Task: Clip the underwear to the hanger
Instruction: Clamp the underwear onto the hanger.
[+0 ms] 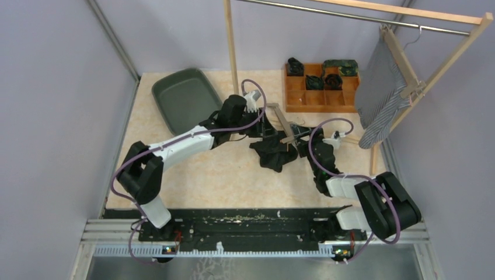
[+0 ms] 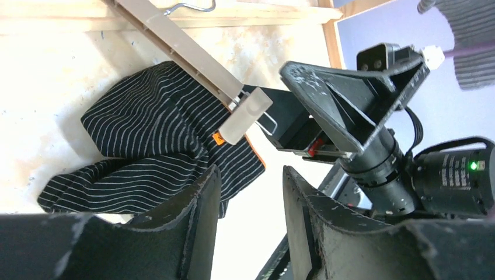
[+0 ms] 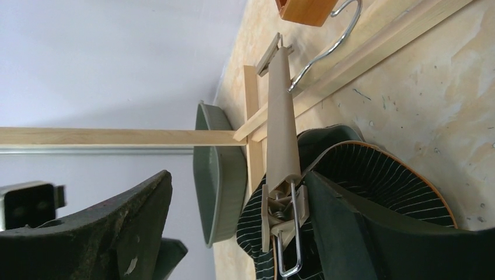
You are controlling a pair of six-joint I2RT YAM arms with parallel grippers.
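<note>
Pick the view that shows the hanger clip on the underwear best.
Left wrist: the clip is side-on, unobstructed, against the striped underwear. Right wrist shows it close but end-on, fabric partly hidden. Top external: tiny between the arms.

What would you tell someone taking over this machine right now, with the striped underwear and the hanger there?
Left gripper: open and empty, just short of the clipped end.
Right gripper: open, fingers on either side of the near clip, not squeezing it.
The clip hanger slants up off the table, with the black striped underwear at its near end.
Done: the near clip appears shut on the waistband.
Left to do: the far clip is bare; fasten the waistband's other side there.
</note>
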